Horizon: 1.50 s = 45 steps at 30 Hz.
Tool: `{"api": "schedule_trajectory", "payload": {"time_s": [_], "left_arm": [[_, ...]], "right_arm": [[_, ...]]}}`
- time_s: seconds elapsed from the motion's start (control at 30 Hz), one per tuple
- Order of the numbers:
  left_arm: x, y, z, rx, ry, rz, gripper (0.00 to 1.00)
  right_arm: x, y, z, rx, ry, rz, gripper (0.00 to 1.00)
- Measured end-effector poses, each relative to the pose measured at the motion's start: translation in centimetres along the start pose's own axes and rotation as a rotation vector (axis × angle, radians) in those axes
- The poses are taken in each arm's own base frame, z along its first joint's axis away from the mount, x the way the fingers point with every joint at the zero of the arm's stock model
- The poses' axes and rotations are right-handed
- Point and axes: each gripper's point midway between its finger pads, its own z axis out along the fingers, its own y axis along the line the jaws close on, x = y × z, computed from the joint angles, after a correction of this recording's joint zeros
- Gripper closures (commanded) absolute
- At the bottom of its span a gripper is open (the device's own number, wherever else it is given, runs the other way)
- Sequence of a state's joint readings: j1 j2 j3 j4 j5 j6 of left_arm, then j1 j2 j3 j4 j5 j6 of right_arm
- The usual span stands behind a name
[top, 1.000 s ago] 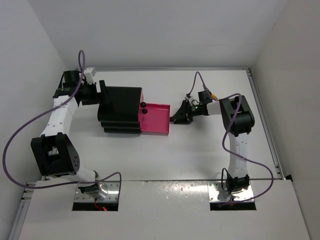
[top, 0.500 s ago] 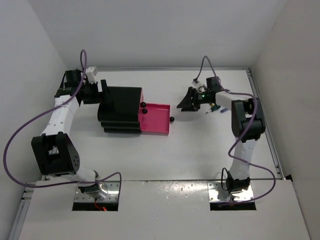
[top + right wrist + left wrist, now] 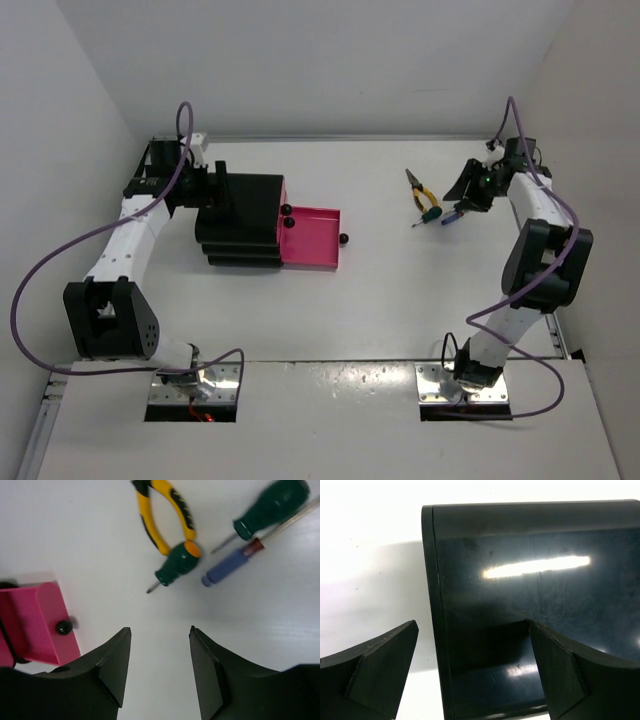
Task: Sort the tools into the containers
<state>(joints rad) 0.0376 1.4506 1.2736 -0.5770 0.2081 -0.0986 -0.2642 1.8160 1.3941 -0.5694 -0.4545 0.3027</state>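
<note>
The black cabinet (image 3: 240, 218) stands at the left with one magenta drawer (image 3: 310, 238) pulled out to the right, its black knob (image 3: 344, 239) at the front. Two more knobs (image 3: 286, 211) show at the cabinet face. The tools lie at the far right: yellow-handled pliers (image 3: 165, 515), a short green screwdriver (image 3: 177, 565), a blue-handled screwdriver (image 3: 232, 565) and a larger green screwdriver (image 3: 272, 502). My right gripper (image 3: 160, 630) is open and empty, just short of them. My left gripper (image 3: 472, 625) is open, straddling the cabinet's (image 3: 520, 605) back edge.
White walls close the table at the back, left and right. The open drawer (image 3: 37, 625) and its knob (image 3: 63, 627) show at the left of the right wrist view. The tools lie close together (image 3: 430, 203), some touching.
My right arm has swung from the open drawer's front to the far right, over the tools. The drawer's knob now shows. My left gripper stays at the cabinet's back.
</note>
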Motion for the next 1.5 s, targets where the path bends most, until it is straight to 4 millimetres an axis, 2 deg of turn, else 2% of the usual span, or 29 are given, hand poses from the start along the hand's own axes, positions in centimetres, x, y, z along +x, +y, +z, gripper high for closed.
{"api": "schedule_trajectory", "payload": {"time_s": [0.03, 0.13, 0.23, 0.33, 0.5, 0.63, 0.8, 1.03, 1.33, 1.5], "left_arm": [[0.0, 0.0, -0.1, -0.007, -0.002, 0.002, 0.00], [-0.2, 0.3, -0.3, -0.030, -0.013, 0.001, 0.00], [-0.4, 0.5, -0.4, -0.043, -0.022, -0.001, 0.00], [-0.5, 0.6, -0.4, -0.049, -0.024, -0.007, 0.00], [-0.7, 0.9, -0.5, -0.068, -0.038, -0.008, 0.00], [-0.6, 1.1, -0.3, -0.079, -0.042, -0.009, 0.00], [-0.5, 1.1, -0.1, -0.080, -0.048, -0.013, 0.00], [-0.4, 1.2, -0.1, -0.084, -0.057, -0.018, 0.00], [-0.5, 1.3, 0.0, -0.087, -0.062, -0.023, 0.00], [-0.5, 1.3, 0.0, -0.089, -0.065, -0.027, 0.00]], "right_arm": [[0.3, -1.0, 0.0, 0.041, 0.008, 0.040, 0.50], [1.1, -2.2, 0.1, 0.112, 0.022, 0.114, 0.51], [1.3, -2.8, 0.5, 0.157, 0.024, 0.156, 0.58], [1.8, -4.2, 1.3, 0.235, 0.034, 0.208, 0.63], [3.0, -7.2, 2.6, 0.389, 0.070, 0.298, 0.63], [3.3, -8.6, 3.3, 0.467, 0.088, 0.361, 0.54], [3.2, -8.4, 3.8, 0.469, 0.084, 0.407, 0.49], [2.2, -7.9, 4.4, 0.456, 0.063, 0.432, 0.49], [3.1, -8.1, 6.2, 0.478, 0.099, 0.438, 0.49], [2.7, -7.7, 6.8, 0.481, 0.095, 0.420, 0.49]]}}
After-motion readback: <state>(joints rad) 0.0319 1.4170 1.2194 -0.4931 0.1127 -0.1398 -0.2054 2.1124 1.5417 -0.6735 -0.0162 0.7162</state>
